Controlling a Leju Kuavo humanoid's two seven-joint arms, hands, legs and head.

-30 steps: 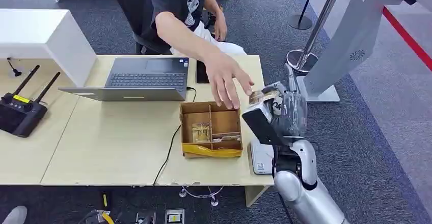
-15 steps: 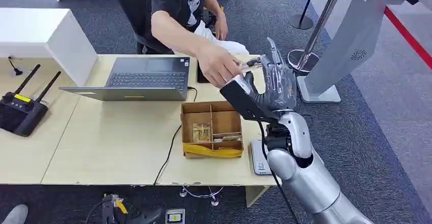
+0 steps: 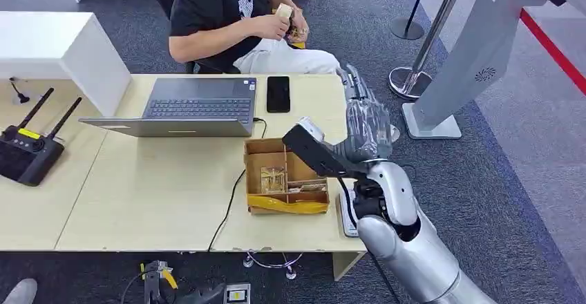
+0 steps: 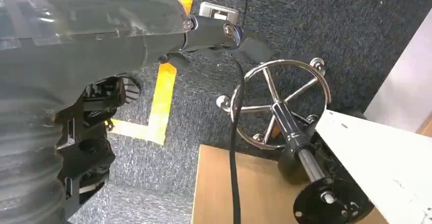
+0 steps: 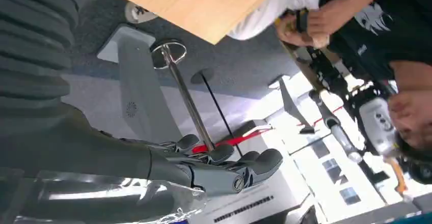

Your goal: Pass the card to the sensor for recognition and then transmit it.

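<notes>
The card (image 3: 283, 11) is a small tan piece held in both hands of a seated person in a black shirt (image 3: 214, 0), close to the chest behind the table. My right hand (image 3: 365, 130) is raised over the table's right end with its fingers (image 5: 229, 169) stretched out and nothing in them. The white sensor (image 3: 346, 215) lies at the table's front right edge, partly hidden under my right forearm. My left hand (image 4: 76, 46) hangs beside the table above the carpet, one dark finger (image 4: 214, 30) straight, holding nothing.
An open cardboard box (image 3: 285, 176) with dividers stands left of my right hand. A laptop (image 3: 193, 107) and a black phone (image 3: 278, 93) lie farther back. A black remote (image 3: 27, 153) sits at the left. A white kiosk stand (image 3: 470, 55) and a barrier post (image 3: 414, 76) flank the right.
The person took the card from my right hand and drew it back to the chest. My right hand, now without the card, has moved back a little over the table's right end.
</notes>
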